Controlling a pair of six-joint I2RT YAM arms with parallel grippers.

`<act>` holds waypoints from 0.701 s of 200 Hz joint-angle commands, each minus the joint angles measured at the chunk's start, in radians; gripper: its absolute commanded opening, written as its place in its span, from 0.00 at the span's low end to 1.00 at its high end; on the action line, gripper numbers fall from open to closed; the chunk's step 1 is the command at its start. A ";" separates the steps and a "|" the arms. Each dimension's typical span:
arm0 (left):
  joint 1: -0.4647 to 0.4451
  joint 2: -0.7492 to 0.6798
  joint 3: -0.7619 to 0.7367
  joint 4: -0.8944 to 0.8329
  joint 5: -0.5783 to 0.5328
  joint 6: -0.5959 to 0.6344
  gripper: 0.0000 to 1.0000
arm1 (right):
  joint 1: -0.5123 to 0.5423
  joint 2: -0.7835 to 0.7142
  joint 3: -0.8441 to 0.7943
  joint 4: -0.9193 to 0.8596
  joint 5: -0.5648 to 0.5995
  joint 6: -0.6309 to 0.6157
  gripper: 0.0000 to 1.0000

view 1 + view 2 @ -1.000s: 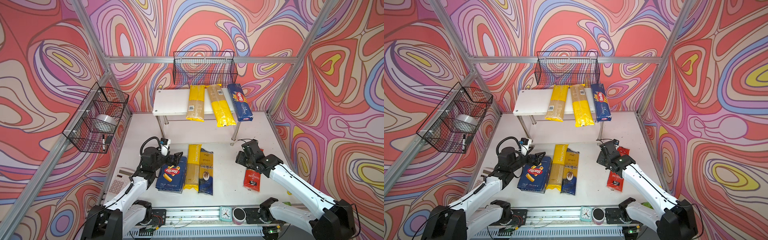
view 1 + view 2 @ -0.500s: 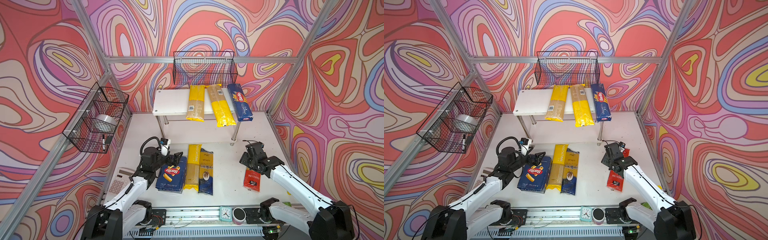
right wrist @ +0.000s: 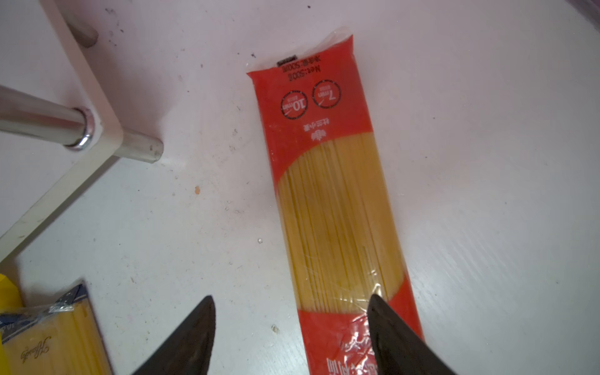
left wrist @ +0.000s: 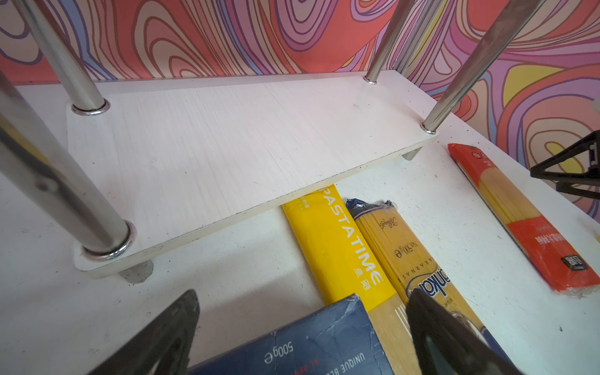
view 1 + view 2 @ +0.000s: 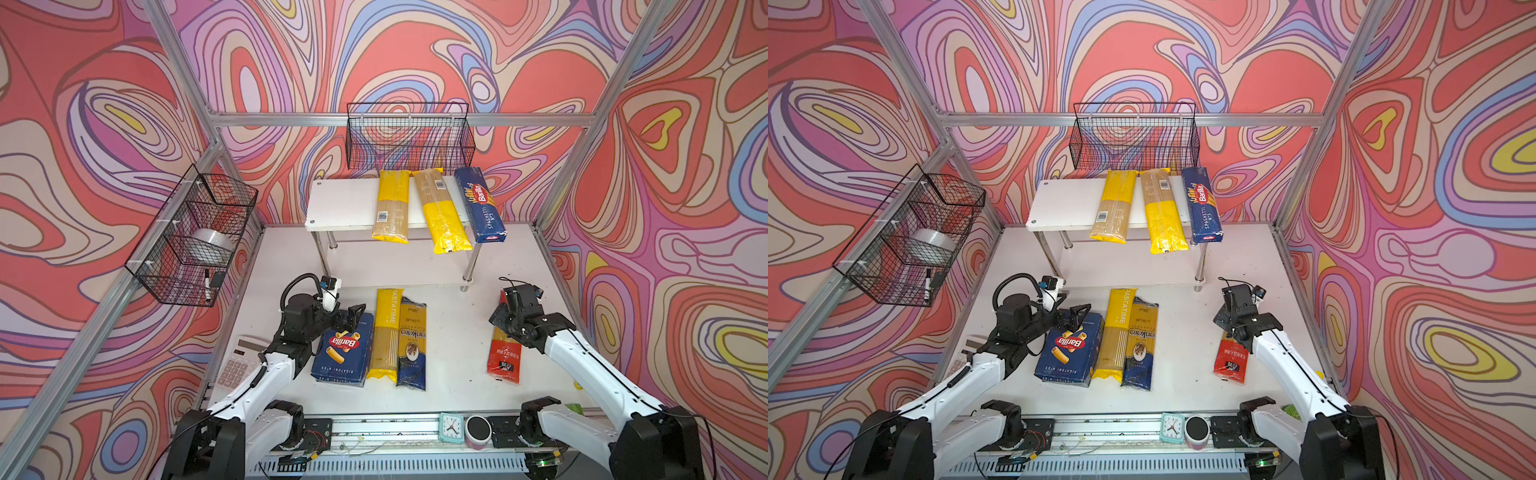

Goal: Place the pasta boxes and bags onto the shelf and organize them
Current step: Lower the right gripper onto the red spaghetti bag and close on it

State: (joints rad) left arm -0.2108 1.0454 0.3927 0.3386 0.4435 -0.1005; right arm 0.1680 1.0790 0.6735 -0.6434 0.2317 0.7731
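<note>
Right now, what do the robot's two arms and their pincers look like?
Both the left arm and right arm are smooth white shells with black joints. A black ribbed hose loops above the left one; thin black cables run along both. The left gripper and right gripper each have two black, pointed, wedge-shaped fingers.
</note>
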 commanded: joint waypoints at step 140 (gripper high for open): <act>-0.005 0.001 0.020 -0.004 -0.002 0.013 1.00 | -0.149 0.135 -0.083 0.079 -0.100 -0.082 0.86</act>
State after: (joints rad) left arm -0.2108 1.0489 0.3927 0.3374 0.4438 -0.1005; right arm 0.0391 1.1759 0.5846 -0.5694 0.1474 0.7486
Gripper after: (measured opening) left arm 0.994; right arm 0.842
